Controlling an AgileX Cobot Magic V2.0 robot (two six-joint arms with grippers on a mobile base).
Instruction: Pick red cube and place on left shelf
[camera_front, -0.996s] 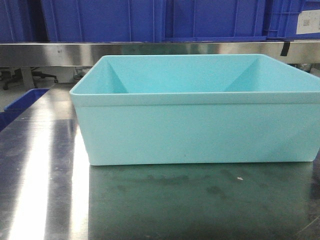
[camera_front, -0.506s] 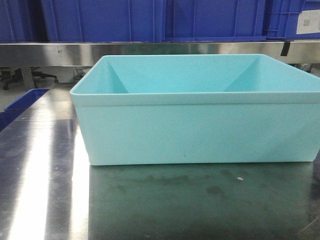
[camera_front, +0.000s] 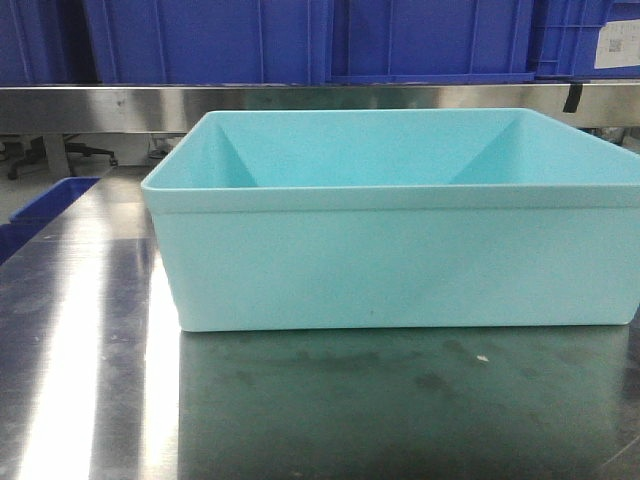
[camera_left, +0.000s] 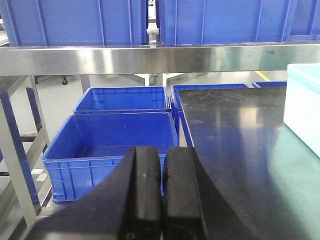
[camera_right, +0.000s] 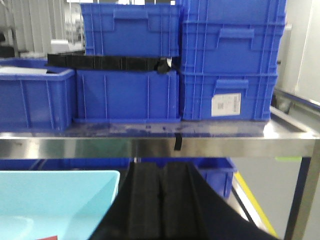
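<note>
Ahead of the left claw (camera_left: 162, 154), whose fingers were pressed together with nothing between them, sat the floor crates (camera_left: 115, 145). To its right ran the steel table (camera_left: 235, 150), with the teal bin (camera_left: 303, 105) further right. The right claw (camera_right: 160, 169) was likewise closed and empty. Below and left of it lay the same bin; the red cube (camera_right: 53, 237) showed inside only as a sliver at the frame's edge. Beyond that claw stood the shelf (camera_right: 150, 145), carrying stacked crates (camera_right: 230, 65).
</note>
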